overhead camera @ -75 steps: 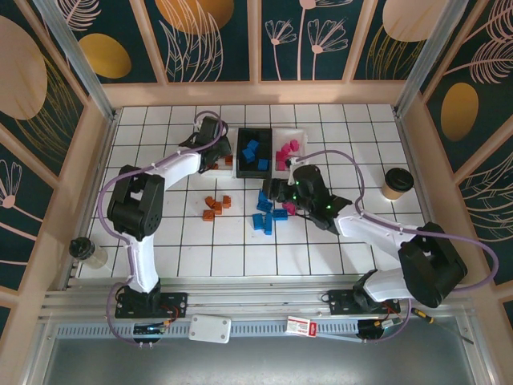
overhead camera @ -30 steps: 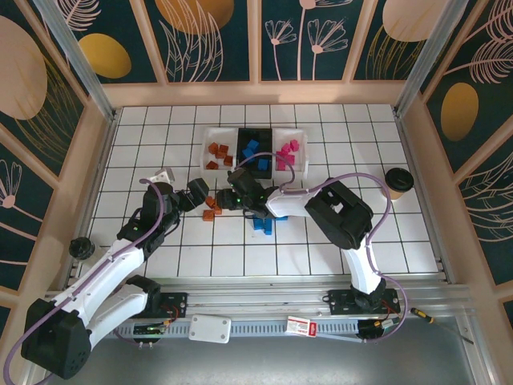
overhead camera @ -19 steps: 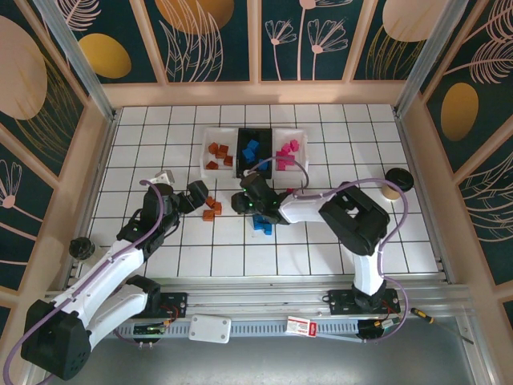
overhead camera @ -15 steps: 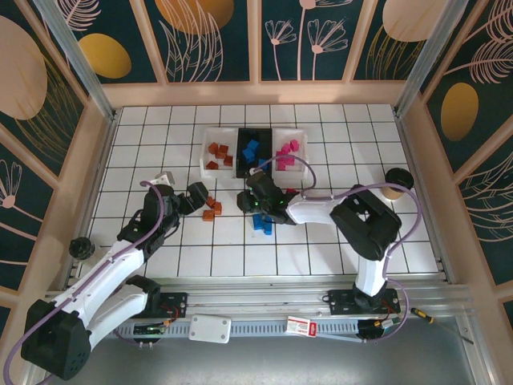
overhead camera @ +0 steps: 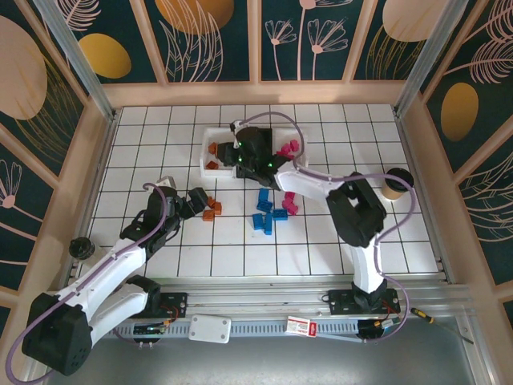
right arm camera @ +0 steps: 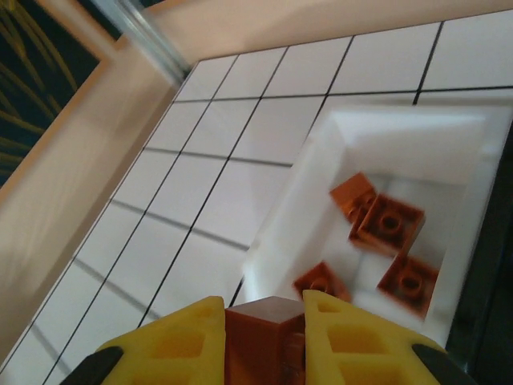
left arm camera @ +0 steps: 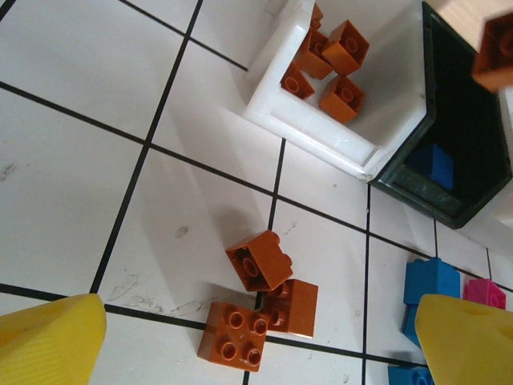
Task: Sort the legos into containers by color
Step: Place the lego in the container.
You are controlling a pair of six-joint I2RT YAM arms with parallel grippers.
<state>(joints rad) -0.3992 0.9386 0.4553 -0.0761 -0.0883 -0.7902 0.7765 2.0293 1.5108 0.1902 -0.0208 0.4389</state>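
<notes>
Tiles, white with dark grout, cover the bench (overhead camera: 152, 132) that carries everything. My right arm (overhead camera: 317, 183) stretches far across it to the row of containers (overhead camera: 207, 167) at the back; my left arm (overhead camera: 120, 258) lies low on the near left side. In that row the left white bin (left arm camera: 313, 136) has several sorted orange-brown bricks (right arm camera: 389, 224) in it, the black bin (left arm camera: 417, 186) just beside it on the right shows one blue brick (left arm camera: 437, 164), and the right white bin (overhead camera: 300, 133) holds pink bricks (overhead camera: 290, 147).

My right hand (right arm camera: 262, 333) hangs over the left white bin, yellow fingers (right arm camera: 180, 345) clamped on a single orange-brown brick (right arm camera: 256, 317). The sorted orange-brown bricks lie on the bin floor below and ahead of that hand, well clear of it. My left hand (left arm camera: 256, 341) hovers low over the bench in front of the bins, its two fingers spread wide apart with nothing gripped. Three loose orange-brown legos (left arm camera: 260, 301) sit bunched together on the tiles right between those fingers and a little ahead of the tips, near the front wall of the left white bin but apart from it. Off to that hand's right, loose blue legos (overhead camera: 268, 215) lie scattered in front of the black bin, with a few loose pink legos (overhead camera: 288, 202) just beside them.
</notes>
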